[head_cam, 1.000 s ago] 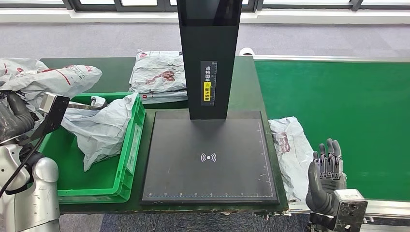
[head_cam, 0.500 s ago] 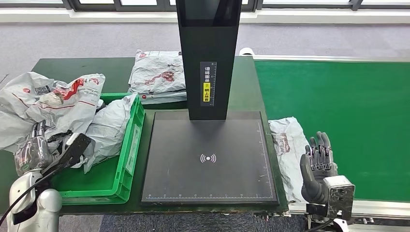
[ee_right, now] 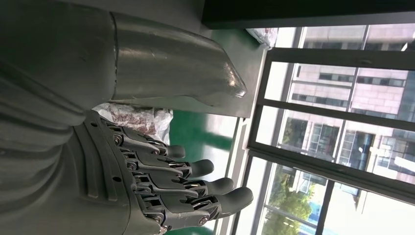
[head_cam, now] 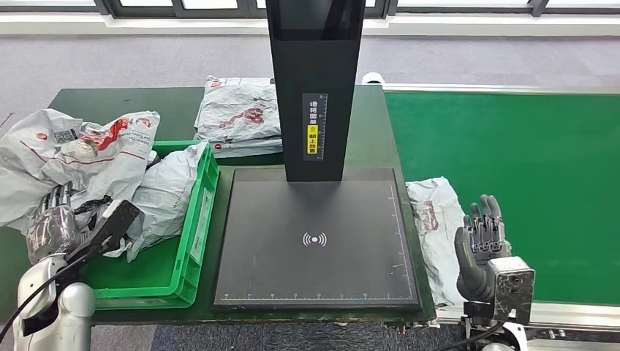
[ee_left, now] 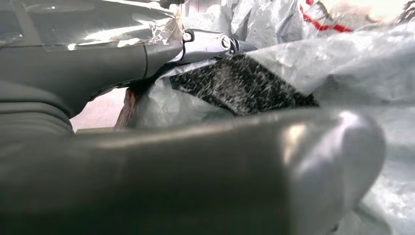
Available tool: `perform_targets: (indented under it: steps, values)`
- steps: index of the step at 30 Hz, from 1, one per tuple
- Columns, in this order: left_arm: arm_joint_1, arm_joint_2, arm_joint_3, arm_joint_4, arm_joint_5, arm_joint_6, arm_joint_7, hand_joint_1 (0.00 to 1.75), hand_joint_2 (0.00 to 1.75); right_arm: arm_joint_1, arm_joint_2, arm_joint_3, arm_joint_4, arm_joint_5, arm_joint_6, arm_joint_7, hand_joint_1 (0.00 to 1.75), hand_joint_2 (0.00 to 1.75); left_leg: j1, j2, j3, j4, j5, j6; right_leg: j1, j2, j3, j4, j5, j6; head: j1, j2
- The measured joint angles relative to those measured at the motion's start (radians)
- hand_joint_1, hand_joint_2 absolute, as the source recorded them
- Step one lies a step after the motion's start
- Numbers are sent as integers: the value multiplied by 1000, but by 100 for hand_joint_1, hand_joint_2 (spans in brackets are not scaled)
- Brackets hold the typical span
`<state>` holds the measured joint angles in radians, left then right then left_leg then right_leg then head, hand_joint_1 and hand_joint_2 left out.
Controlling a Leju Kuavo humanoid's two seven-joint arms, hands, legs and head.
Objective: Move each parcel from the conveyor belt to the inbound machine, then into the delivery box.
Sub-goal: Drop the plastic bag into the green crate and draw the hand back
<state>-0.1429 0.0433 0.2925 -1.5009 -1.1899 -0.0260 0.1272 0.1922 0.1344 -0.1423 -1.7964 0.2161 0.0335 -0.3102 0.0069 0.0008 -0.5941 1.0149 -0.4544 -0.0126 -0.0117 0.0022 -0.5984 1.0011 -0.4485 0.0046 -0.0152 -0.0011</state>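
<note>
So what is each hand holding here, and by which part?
The left hand grips the crumpled grey plastic parcel at its lower near edge, above the green plastic crate. The right hand holds nothing, fingers extended.

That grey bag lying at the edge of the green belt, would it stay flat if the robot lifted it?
Probably not. The grey parcel is wrinkled, thin plastic film, so it would likely sag and fold. It lies flat, so it seems light. Its glossy surface may slip in the open right hand.

Four parcels [head_cam: 73, 157], one green crate [head_cam: 191, 241], one scanner [head_cam: 316, 241].
</note>
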Motion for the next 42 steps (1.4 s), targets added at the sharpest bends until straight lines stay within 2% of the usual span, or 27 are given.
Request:
perform_targets:
  steps: [2, 6, 10, 12, 18, 24, 32, 37, 41, 42]
  values:
    - [-11, -3, -3, 4, 44, -4, -38, 0, 0, 1, 0, 0, 0, 0, -8, 1, 0, 175, 0, 0, 0, 0, 0, 0, 0, 0, 0, 0, 0, 0, 0, 0]
    - [-34, -16, -25, 0, 261, -45, -194, 0, 0, 2, -5, 0, 0, 2, -20, 2, 0, 175, 0, 0, 0, 0, 0, 0, 0, 0, 0, 0, 0, 0, 0, 0]
    - [-38, -21, -67, -41, 560, -152, -334, 0, 0, -14, -27, 0, 18, 20, -28, 25, 0, 175, 0, 1, 0, 0, 0, 0, -1, 0, 0, 0, 1, 0, 0, 0]
    - [-39, -23, -87, -70, 667, -195, -367, 0, 0, -36, -44, -2, 46, 39, -29, 46, 0, 175, 0, 1, 0, 0, 0, 0, -1, 1, 0, 0, 1, 1, 0, 0]
    - [-36, -32, -113, -121, 782, -250, -393, 0, 0, -81, -71, -13, 119, 114, -31, 88, 0, 175, 0, 0, 0, 0, 0, 0, 0, 1, 0, 0, 1, 1, 0, 0]
    - [-23, -39, -132, -164, 893, -377, -436, 0, 0, -196, -104, -36, 280, 231, -47, 128, 0, 175, 0, 2, 0, 0, 0, 0, 0, 2, 0, 0, 1, 1, 0, 0]
    - [-19, -49, -142, -179, 884, -384, -423, 0, 0, -268, -132, -48, 431, 330, -69, 167, 0, 175, 0, 1, 0, 0, 0, 0, 0, 1, 0, 0, 2, 1, 0, 0]
    - [-26, -55, -149, -178, 883, -390, -422, 0, 0, -311, -155, -49, 530, 518, -103, 274, 0, 175, 0, 1, 0, 0, 0, 0, -1, 1, 0, 0, 2, 1, 0, 0]
    - [-56, -64, -161, -172, 902, -392, -427, 0, 175, -360, -189, -47, 642, 727, -69, 381, 0, 175, 0, 1, 0, 0, 1, 1, -1, 1, 0, 0, 2, 2, 0, 0]
    - [-63, -69, -165, -170, 911, -387, -433, 0, 175, -373, -199, -44, 672, 783, -52, 405, 0, 175, 0, 1, 0, 0, 1, 1, -1, 1, 0, 0, 2, 2, 0, 0]
